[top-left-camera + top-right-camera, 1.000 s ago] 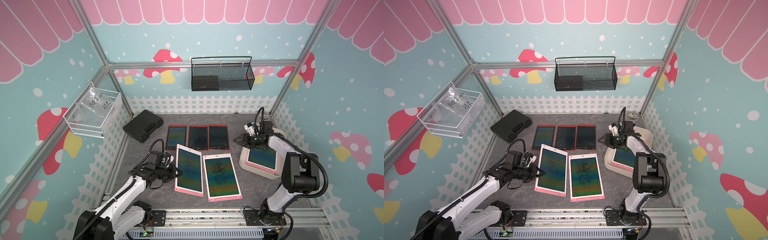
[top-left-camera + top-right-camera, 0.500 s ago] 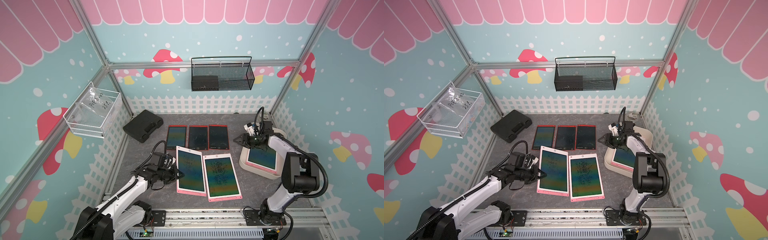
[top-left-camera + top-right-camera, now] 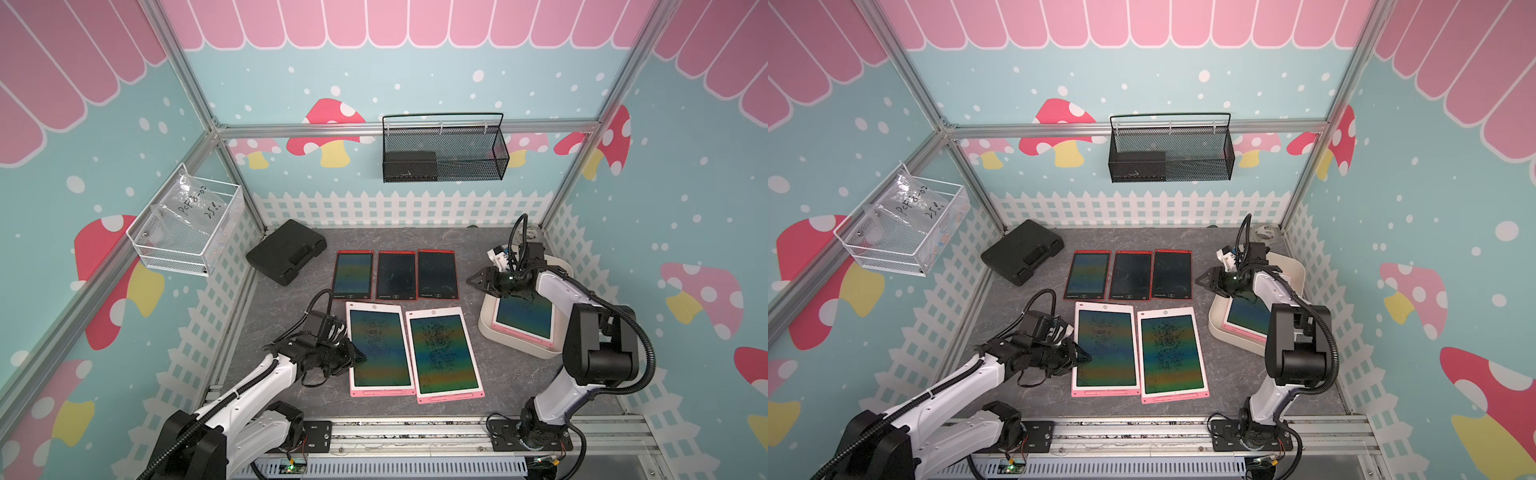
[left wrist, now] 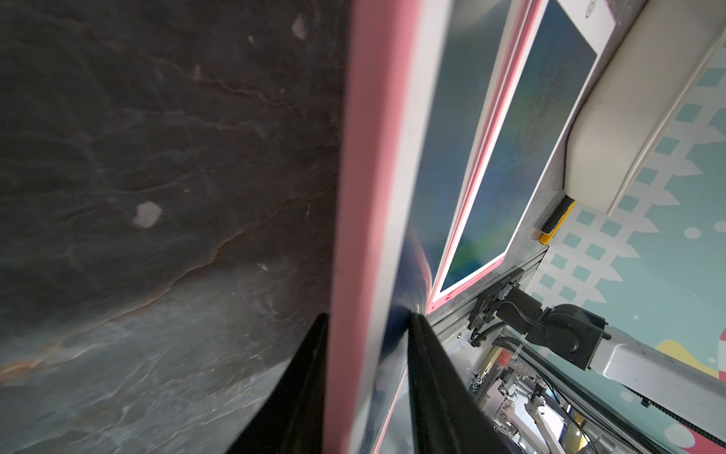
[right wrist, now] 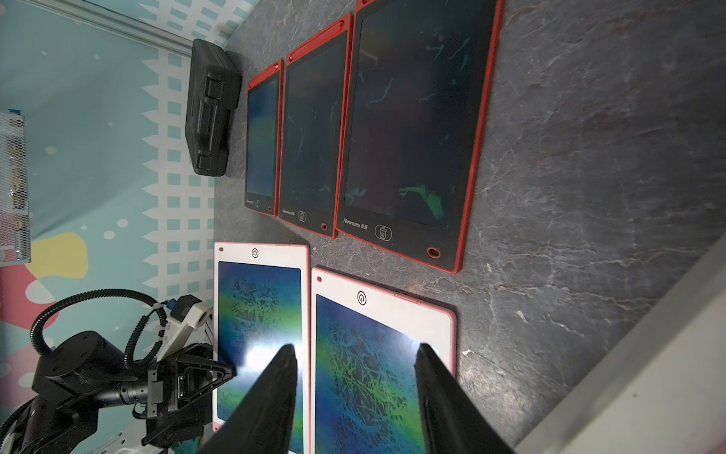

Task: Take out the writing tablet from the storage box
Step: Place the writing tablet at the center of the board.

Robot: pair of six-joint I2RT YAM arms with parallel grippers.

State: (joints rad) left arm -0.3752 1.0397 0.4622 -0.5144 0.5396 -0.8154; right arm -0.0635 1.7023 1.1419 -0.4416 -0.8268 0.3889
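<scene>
The cream storage box [image 3: 487, 330] [image 3: 1217, 330] stands at the right of the table, and a pink-framed writing tablet [image 3: 524, 313] [image 3: 1246, 314] lies inside it. My right gripper [image 3: 476, 280] [image 3: 1204, 281] hovers open over the box's far-left corner with nothing between its fingers; in the right wrist view the right gripper [image 5: 355, 346] looks down on the table's tablets. My left gripper [image 3: 357, 355] [image 3: 1084, 357] sits at the left edge of a pink tablet [image 3: 379, 349] [image 3: 1106, 349] lying flat on the table. In the left wrist view the left gripper [image 4: 368, 316] straddles that tablet's edge [image 4: 373, 157], jaws apart.
A second pink tablet [image 3: 442, 355] lies beside the first. Three red-framed tablets [image 3: 395, 274] lie in a row behind them. A black case [image 3: 286, 251] sits at the back left. A black mesh basket [image 3: 442, 151] and a white wire basket [image 3: 187, 232] hang on the walls.
My left gripper has slid a little toward the front with the pink tablet, and its jaws have spread off the tablet's edge. The right arm has not moved.
</scene>
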